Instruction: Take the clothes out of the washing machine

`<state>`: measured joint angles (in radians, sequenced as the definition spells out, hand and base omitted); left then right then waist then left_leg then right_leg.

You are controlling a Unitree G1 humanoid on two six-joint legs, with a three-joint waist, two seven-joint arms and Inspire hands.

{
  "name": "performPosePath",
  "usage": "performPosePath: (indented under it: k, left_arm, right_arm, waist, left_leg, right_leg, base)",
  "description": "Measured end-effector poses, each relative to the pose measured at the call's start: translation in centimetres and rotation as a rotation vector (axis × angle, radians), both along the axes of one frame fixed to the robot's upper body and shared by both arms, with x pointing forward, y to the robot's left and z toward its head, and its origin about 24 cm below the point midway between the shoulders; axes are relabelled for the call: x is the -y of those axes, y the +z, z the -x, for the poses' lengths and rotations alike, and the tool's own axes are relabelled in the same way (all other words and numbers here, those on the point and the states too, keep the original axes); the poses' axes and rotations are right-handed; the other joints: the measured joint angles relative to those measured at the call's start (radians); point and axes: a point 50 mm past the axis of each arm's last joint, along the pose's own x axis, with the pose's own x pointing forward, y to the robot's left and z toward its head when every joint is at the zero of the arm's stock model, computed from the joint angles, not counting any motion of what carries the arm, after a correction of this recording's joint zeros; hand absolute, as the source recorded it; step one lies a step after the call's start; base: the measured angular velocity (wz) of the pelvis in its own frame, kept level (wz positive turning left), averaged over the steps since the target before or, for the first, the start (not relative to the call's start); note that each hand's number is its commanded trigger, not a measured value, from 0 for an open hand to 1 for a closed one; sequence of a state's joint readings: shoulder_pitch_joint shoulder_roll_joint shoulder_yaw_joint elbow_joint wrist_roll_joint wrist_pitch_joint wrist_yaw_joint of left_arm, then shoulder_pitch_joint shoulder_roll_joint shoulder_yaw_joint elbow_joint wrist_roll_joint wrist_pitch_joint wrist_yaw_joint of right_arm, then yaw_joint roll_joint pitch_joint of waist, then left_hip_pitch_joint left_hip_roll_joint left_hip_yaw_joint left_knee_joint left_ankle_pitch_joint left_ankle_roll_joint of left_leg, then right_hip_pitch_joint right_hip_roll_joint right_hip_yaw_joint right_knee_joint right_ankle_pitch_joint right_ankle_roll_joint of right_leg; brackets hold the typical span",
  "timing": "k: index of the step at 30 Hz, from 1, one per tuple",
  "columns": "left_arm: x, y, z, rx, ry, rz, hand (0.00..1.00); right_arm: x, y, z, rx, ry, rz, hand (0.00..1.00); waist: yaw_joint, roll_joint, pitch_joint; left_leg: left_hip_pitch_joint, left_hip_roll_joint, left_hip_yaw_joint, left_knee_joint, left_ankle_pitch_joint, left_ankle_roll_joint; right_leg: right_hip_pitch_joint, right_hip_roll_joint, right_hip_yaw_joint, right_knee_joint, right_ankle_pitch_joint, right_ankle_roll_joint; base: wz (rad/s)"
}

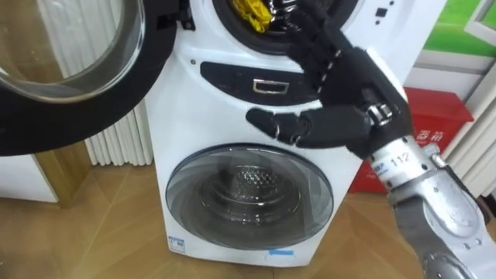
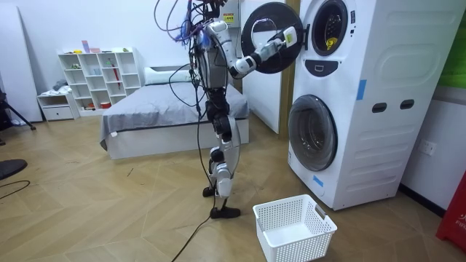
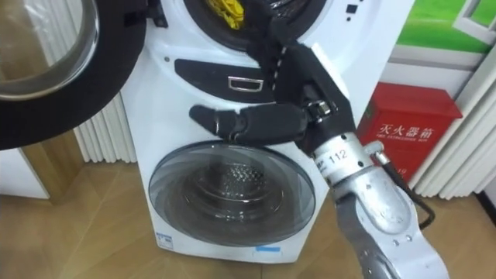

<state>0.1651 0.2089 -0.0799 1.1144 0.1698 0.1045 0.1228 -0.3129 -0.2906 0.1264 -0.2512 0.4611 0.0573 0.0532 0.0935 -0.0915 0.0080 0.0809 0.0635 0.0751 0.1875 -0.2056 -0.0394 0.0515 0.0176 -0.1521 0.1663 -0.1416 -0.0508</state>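
A yellow cloth (image 1: pixel 252 14) lies in the upper drum of the white stacked washing machine (image 2: pixel 364 109), just inside the opening. The upper round door (image 1: pixel 70 70) is swung open to the left. My right hand (image 1: pixel 349 85) is raised in front of the machine's control strip. It is open: the fingers (image 1: pixel 310 39) stretch up to the lower rim of the drum opening beside the yellow cloth, and the thumb points left. Nothing is in the hand. In the room view I stand upright facing the machine, with that arm (image 2: pixel 255 58) stretched towards it.
The lower drum's door (image 1: pixel 248 194) is shut, with grey glass. A white empty laundry basket (image 2: pixel 295 227) stands on the wood floor before the machine. A red box (image 1: pixel 430 124) sits to the machine's right, a white radiator (image 1: pixel 120 143) to its left, and a bed (image 2: pixel 160 116) behind me.
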Motion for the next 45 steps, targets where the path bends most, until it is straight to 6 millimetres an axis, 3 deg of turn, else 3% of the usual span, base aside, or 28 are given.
performPosePath:
  k: [6,8,10,13,17,19,20,21,22,23,24,25,26,27,29,33,36,38,40,41,44,45]
  left_arm:
    - [0.0,0.0,-0.5,-0.006,0.005,-0.005,0.00]
    - [0.0,0.1,-0.6,-0.002,0.003,-0.006,0.00]
    - [0.0,0.0,-0.6,-0.005,0.003,-0.007,0.00]
    - [-0.5,0.1,-0.3,-0.007,0.031,-0.017,0.00]
    - [-0.8,0.1,0.5,-0.040,0.055,-0.017,0.00]
    - [-0.8,0.1,1.1,-0.060,0.058,-0.005,0.00]
    - [-0.8,0.1,1.3,-0.065,0.062,-0.003,0.00]
    - [-0.7,0.0,1.7,-0.074,0.066,0.001,0.00]
    - [-0.5,0.0,2.0,-0.083,0.068,0.008,0.00]
    - [-0.5,0.0,2.1,-0.087,0.070,0.010,0.00]
    - [-0.7,0.0,2.8,-0.096,0.092,0.007,0.00]
    - [-1.0,0.1,3.4,-0.104,0.111,-0.001,0.00]
    - [-1.4,0.2,3.4,-0.104,0.116,-0.010,0.00]
    - [-1.4,0.2,3.3,-0.099,0.117,-0.010,0.00]
    - [-1.1,0.1,2.7,-0.086,0.120,0.004,0.00]
    - [-1.1,0.2,0.0,-0.024,0.104,0.007,0.00]
    - [-1.2,0.4,-1.4,0.012,0.101,0.006,0.00]
    - [-1.3,0.5,-1.9,0.026,0.096,0.005,0.00]
    - [-1.5,0.8,-2.8,0.055,0.086,0.000,0.00]
    - [-1.6,0.9,-3.3,0.072,0.084,-0.003,0.00]
    - [-1.7,1.2,-4.8,0.109,0.060,-0.012,0.00]
    - [-1.6,1.3,-5.4,0.132,0.053,-0.012,0.00]
  right_arm:
    - [0.0,0.9,-1.6,0.000,-0.056,-0.015,0.00]
    - [0.0,1.0,-2.1,-0.006,-0.066,-0.016,0.00]
    - [0.1,1.1,-2.4,-0.009,-0.085,-0.017,0.00]
    - [0.0,0.9,-2.5,-0.008,-0.109,-0.005,0.00]
    - [0.1,0.5,-2.8,-0.026,-0.131,0.000,0.00]
    - [0.2,0.6,-2.9,-0.027,-0.135,-0.012,0.00]
    - [0.2,0.5,-2.9,-0.033,-0.139,-0.014,0.00]
    - [0.3,0.4,-2.9,-0.041,-0.147,-0.019,0.00]
    - [0.5,0.4,-3.0,-0.044,-0.155,-0.022,0.00]
    - [0.5,0.5,-3.0,-0.045,-0.155,-0.024,0.00]
    - [0.3,0.2,-3.0,-0.058,-0.148,-0.024,0.00]
    - [0.2,0.1,-3.0,-0.066,-0.144,-0.021,0.00]
    - [0.3,0.2,-3.0,-0.067,-0.150,-0.018,0.00]
    - [0.3,0.2,-3.1,-0.066,-0.154,-0.019,0.00]
    - [0.4,0.2,-3.1,-0.072,-0.164,-0.028,0.00]
    - [0.9,-0.1,-3.3,-0.083,-0.229,-0.019,0.00]
    - [1.2,-0.1,-3.3,-0.082,-0.243,-0.003,0.00]
    - [1.4,-0.1,-3.4,-0.081,-0.249,0.001,0.00]
    - [1.6,-0.1,-3.4,-0.078,-0.257,0.005,0.00]
    - [1.8,-0.5,-3.5,-0.092,-0.264,0.009,0.00]
    - [2.2,-1.1,-3.8,-0.127,-0.284,0.025,0.00]
    - [2.2,-1.1,-3.8,-0.128,-0.283,0.031,0.00]
  waist:
    - [0.019,0.004,0.0032]
    - [0.027,-0.001,0.0001]
    - [0.044,0.007,0.0088]
    - [0.050,0.012,0.0128]
    - [0.075,0.006,0.0069]
    - [0.071,0.006,0.0066]
    - [0.071,0.003,0.0042]
    - [0.067,-0.005,0.0009]
    - [0.074,-0.004,-0.0010]
    - [0.086,-0.005,-0.0028]
    - [0.106,0.000,-0.0025]
    - [0.104,-0.005,-0.0086]
    - [0.094,-0.021,-0.0137]
    - [0.089,-0.028,-0.0165]
    - [0.080,-0.031,-0.0150]
    - [0.066,-0.021,-0.0028]
    - [0.067,-0.016,0.0002]
    - [0.067,-0.014,0.0024]
    - [0.068,-0.002,0.0099]
    - [0.067,0.006,0.0133]
    - [0.072,0.019,0.0103]
    - [0.069,0.024,0.0106]
  left_leg:
    - [-0.009,0.002,-0.001,0.015,0.000,0.000]
    - [-0.014,0.003,-0.001,0.025,-0.001,0.000]
    - [-0.032,0.015,0.000,0.093,-0.032,-0.003]
    - [-0.076,0.035,-0.014,0.214,-0.078,-0.014]
    - [-0.108,0.053,-0.021,0.308,-0.088,-0.024]
    - [-0.173,0.061,-0.025,0.414,-0.084,-0.021]
    - [-0.199,0.055,-0.027,0.437,-0.084,-0.017]
    - [-0.250,0.024,-0.032,0.398,-0.089,-0.012]
    - [-0.296,-0.010,-0.036,0.318,-0.072,-0.013]
    - [-0.315,-0.019,-0.038,0.276,-0.037,-0.002]
    - [-0.333,-0.037,-0.046,0.222,0.045,0.012]
    - [-0.327,-0.046,-0.050,0.189,0.112,0.034]
    - [-0.317,-0.064,-0.049,0.178,0.137,0.047]
    - [-0.312,-0.074,-0.049,0.176,0.135,0.056]
    - [-0.297,-0.098,-0.046,0.184,0.120,0.071]
    - [-0.286,-0.131,-0.034,0.212,0.070,0.095]
    - [-0.267,-0.151,-0.014,0.209,0.040,0.117]
    - [-0.242,-0.165,0.005,0.203,0.022,0.134]
    - [-0.199,-0.174,0.012,0.196,-0.005,0.154]
    - [-0.173,-0.175,0.004,0.177,-0.010,0.159]
    - [-0.151,-0.152,0.003,0.150,-0.012,0.164]
    - [-0.151,-0.142,0.001,0.147,-0.012,0.164]
  right_leg:
    - [0.001,0.002,-0.004,0.001,-0.002,-0.001]
    - [-0.001,0.002,-0.003,0.008,-0.005,-0.003]
    - [-0.008,0.007,-0.006,0.051,-0.032,-0.008]
    - [-0.019,0.012,-0.015,0.108,-0.076,-0.019]
    - [-0.012,0.023,-0.019,0.132,-0.103,-0.035]
    - [0.003,0.025,-0.031,0.139,-0.118,-0.050]
    - [0.004,0.023,-0.027,0.142,-0.128,-0.057]
    - [0.004,0.017,-0.013,0.145,-0.138,-0.058]
    - [0.009,0.009,-0.006,0.145,-0.145,-0.054]
    - [0.013,0.008,-0.002,0.144,-0.147,-0.050]
    - [0.025,0.000,0.002,0.141,-0.152,-0.040]
    - [0.038,-0.006,0.000,0.142,-0.164,-0.031]
    - [0.041,-0.018,-0.005,0.143,-0.178,-0.019]
    - [0.046,-0.027,-0.005,0.140,-0.183,-0.012]
    - [0.075,-0.049,-0.011,0.121,-0.186,-0.002]
    - [0.085,-0.090,-0.011,0.161,-0.208,0.042]
    - [0.035,-0.129,-0.004,0.294,-0.224,0.071]
    - [0.000,-0.160,0.000,0.410,-0.221,0.079]
    - [-0.049,-0.189,-0.001,0.546,-0.178,0.128]
    - [-0.073,-0.189,0.009,0.599,-0.156,0.123]
    - [-0.146,-0.164,0.011,0.559,-0.199,0.110]
    - [-0.186,-0.145,0.014,0.484,-0.202,0.106]
  base:
    - [0.02]
    - [0.08]
    - [0.03]
    - [0.13]
    - [0.06]
    - [0.30]
    - [0.41]
    - [0.27]
    - [0.15]
    - [-0.25]
    - [-0.32]
    - [-0.10]
    - [0.13]
    - [0.21]
    - [0.10]
    - [0.04]
    - [-0.12]
    - [-0.12]
    - [-0.16]
    - [-0.12]
    - [-0.05]
    - [0.07]
